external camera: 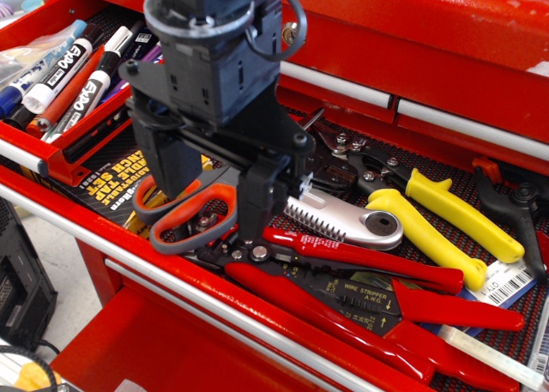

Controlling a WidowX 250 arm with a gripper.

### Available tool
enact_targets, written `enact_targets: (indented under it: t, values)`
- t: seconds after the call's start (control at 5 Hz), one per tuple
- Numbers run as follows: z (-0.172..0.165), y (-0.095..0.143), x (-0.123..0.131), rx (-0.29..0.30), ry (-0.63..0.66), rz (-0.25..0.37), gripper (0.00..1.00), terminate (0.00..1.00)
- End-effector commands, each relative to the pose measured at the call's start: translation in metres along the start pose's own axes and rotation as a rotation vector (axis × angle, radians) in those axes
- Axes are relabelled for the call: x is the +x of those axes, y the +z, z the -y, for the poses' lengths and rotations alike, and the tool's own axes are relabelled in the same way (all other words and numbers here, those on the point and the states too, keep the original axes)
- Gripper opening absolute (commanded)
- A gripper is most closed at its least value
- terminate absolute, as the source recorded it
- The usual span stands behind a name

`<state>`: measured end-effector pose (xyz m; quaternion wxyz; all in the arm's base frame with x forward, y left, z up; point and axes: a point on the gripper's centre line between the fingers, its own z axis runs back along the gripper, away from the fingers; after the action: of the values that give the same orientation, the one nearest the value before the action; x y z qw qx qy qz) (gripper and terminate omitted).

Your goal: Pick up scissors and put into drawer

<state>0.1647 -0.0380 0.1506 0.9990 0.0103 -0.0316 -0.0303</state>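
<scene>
Well, the wide red drawer (360,362) filled the picture, its mesh liner crowded with tools, and the smaller drawer (64,156) sat off at ten o'clock, stocked with markers (90,87). Dead centre, the gripper (219,199) stood low over the wide drawer, its fingers parted wide, straddling something at the scissors' handle end — a firm clamp, I couldn't tell. The scissors (193,212) lay right beneath it, orange-red loops poking out toward seven o'clock; blades hidden behind the gripper, so the long axis ran, by my guess, seven to one. Red wire stripper (369,302) lay just beside, at four o'clock. Yellow-handled pliers (446,220) sat further out at three.
</scene>
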Motion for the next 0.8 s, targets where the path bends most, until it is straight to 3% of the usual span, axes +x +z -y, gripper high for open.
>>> enact_targets:
  t: [0.0,0.2,0.6]
  values:
    - [0.0,0.0,0.0,0.0,0.0,0.0,1.0,0.0]
    - [-0.015,-0.019,0.026,0.075,0.098,0.004,1.0,0.0]
    - [-0.039,-0.04,0.071,0.123,0.183,0.06,1.0,0.0]
